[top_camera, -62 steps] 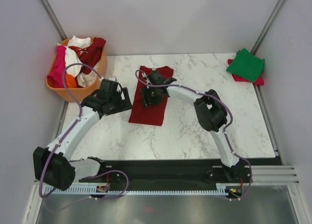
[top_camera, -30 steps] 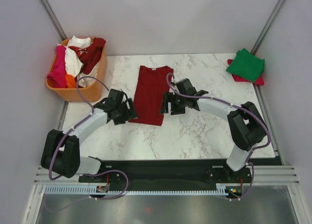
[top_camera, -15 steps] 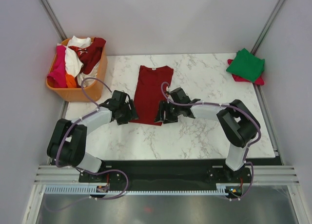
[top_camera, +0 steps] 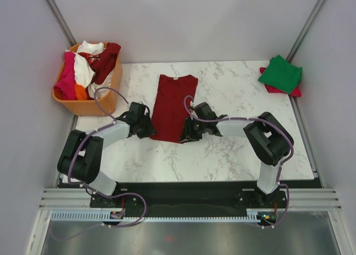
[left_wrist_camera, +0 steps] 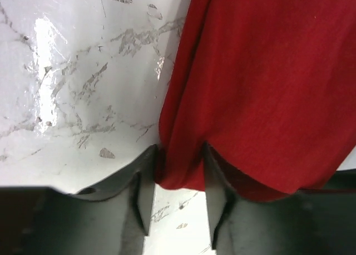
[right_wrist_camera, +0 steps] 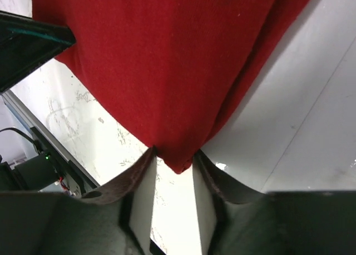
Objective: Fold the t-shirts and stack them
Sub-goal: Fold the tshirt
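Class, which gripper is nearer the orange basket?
Left. The left gripper is at the dark red shirt's near-left corner, on the orange basket's side; the right gripper at its near-right corner.

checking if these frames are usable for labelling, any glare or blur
Left wrist view: a bright glare patch on the marble table, and the left fingers are dark and soft. Right wrist view: the dark red t-shirt is fairly sharp, the table washed out white. Top view: even light, sharp.

Robotics lab test cell
A left arm and right arm are bolted to a black base plate at a marble-look table, boxed in by plain pale walls and bare metal posts.
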You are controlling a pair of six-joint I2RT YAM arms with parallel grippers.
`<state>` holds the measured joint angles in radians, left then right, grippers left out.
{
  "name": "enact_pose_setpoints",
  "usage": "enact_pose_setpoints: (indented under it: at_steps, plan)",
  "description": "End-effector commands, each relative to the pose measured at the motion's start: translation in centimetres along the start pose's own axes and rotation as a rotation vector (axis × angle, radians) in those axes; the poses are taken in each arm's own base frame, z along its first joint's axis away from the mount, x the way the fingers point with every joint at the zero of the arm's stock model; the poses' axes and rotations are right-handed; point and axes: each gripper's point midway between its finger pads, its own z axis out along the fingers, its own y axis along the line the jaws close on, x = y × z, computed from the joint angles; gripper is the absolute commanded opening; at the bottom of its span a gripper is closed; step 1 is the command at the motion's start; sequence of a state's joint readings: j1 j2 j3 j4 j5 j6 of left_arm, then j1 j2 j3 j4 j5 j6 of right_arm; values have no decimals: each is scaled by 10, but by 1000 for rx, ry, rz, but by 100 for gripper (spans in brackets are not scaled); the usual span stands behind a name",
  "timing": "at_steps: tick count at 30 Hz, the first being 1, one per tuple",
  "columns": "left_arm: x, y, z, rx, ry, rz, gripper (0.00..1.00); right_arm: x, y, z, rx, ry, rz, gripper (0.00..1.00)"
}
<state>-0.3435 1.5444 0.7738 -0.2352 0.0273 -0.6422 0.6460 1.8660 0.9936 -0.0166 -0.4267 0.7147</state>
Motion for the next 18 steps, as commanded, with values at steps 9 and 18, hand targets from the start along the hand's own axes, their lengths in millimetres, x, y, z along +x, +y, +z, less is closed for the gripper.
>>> enact_pose_setpoints:
  at_steps: [9, 18]
  plan:
    - [-3, 0, 7, 4, -29, -3, 2, 3, -7, 5, 14, -17, -11, 0]
    - [43, -17, -41, 136, 21, -34, 2, 35, -1, -55, 44, -46, -32, 0]
